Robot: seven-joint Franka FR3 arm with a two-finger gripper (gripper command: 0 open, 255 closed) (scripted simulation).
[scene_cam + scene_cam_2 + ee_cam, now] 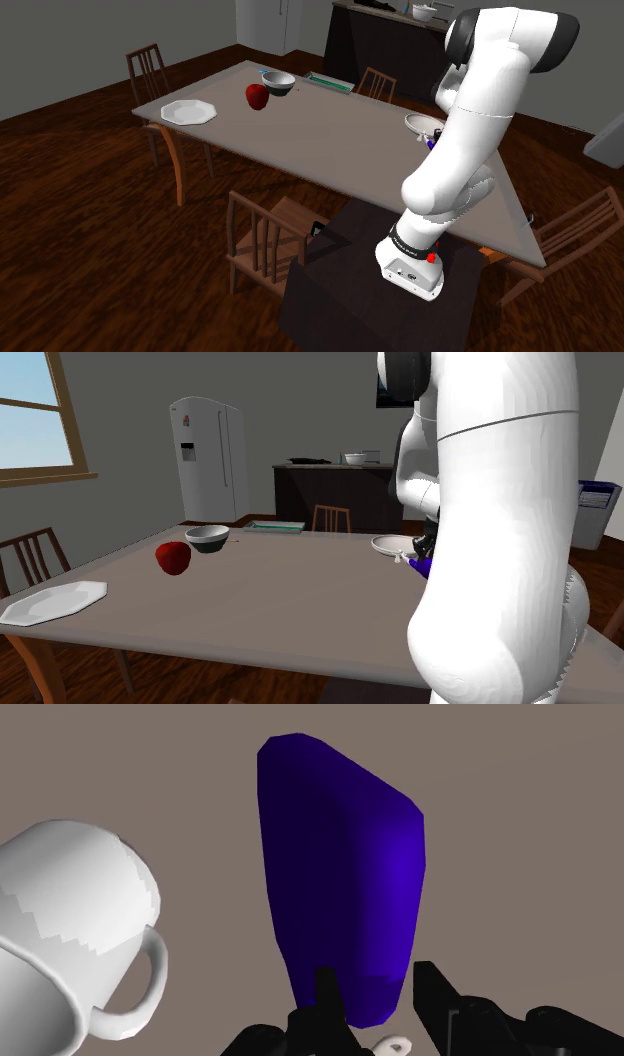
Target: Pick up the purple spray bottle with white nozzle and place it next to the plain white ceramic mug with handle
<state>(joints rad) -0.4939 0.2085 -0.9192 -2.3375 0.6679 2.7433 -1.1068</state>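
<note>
The purple spray bottle (340, 874) reaches away from my gripper (377, 994), widening toward its far end. Its narrow top sits between the two black fingers, which stand open around it, and a bit of white nozzle (395, 1046) shows at the hand. The white mug with a handle (75, 924) stands close beside the bottle on the grey-brown table. From the shoulder view, a sliver of purple bottle (431, 144) peeks out behind the arm, just below a shallow white dish. The second exterior view has the bottle (425, 565) right of that dish (392, 544). Whether the bottle touches the table is hidden.
On the table's far half lie a red apple (257, 96), a dark bowl with a white rim (278, 82), a white plate (188, 111) and a green tray (328, 83). Wooden chairs (265, 240) stand around it. A fridge (210, 457) stands at the wall.
</note>
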